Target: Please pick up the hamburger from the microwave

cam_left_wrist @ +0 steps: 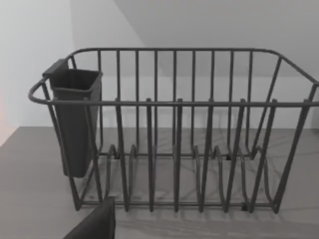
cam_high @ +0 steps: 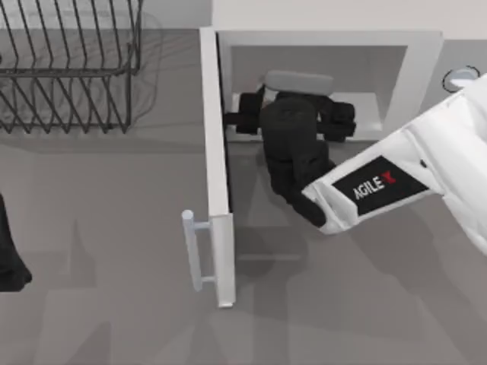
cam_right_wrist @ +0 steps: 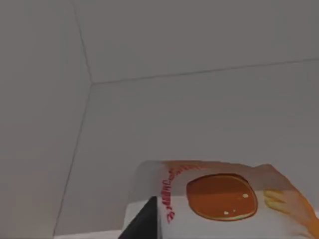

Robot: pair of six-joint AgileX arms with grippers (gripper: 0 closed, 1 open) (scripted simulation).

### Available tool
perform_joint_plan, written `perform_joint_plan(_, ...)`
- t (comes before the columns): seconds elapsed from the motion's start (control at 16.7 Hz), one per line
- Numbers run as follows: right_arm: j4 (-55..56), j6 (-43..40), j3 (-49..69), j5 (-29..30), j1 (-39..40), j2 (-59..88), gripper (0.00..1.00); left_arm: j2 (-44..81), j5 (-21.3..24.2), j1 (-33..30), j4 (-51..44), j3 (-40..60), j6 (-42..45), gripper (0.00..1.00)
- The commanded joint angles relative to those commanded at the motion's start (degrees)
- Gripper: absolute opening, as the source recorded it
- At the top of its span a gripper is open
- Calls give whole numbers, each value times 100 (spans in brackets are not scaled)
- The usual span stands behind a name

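- At the near left edge of the table (cam_high: 114,304), in the top view, a dark part of the left arm is seen parked, well apart from the microwave (cam_high: 327,38).
- Whether the left gripper is released or clenched cannot be told.
- Nearer the middle, the white microwave door (cam_high: 217,175) is swung wide open toward the front, with its bar handle (cam_high: 194,251) on the outer side.
- The white right arm (cam_high: 411,175) is reached in from the right side of the table, and its black wrist is passed through the microwave opening.
- The right gripper (cam_high: 293,114) is placed inside the pale cavity, close to the cavity floor.
- In the right wrist view, one dark fingertip (cam_right_wrist: 144,219) is seen just beside the hamburger (cam_right_wrist: 224,199); whether the gripper is released or grasping it cannot be told.
- The hamburger is seen inside the microwave cavity, whitish with an orange-brown round spot and red markings, in front of the back wall.
- A round knob (cam_high: 462,77) is seen on the microwave's right end.
- At the far left of the table, a black wire rack (cam_left_wrist: 189,139) is stood, with a dark cup (cam_left_wrist: 75,119) hung on one end.
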Motion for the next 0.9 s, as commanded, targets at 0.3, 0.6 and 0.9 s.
perform_joint_plan(0.3, -662, -116, 1270, -243, -202, 942, 100, 0, 0, 0, 0, 0, 0, 100)
perform_joint_plan(0.6, -1705, -307, 3529, -648, -542, 2204, 100, 0, 0, 0, 0, 0, 0, 100)
perform_joint_plan(0.9, -2475, -452, 4751, -960, -808, 2992, 100, 0, 0, 0, 0, 0, 0, 100)
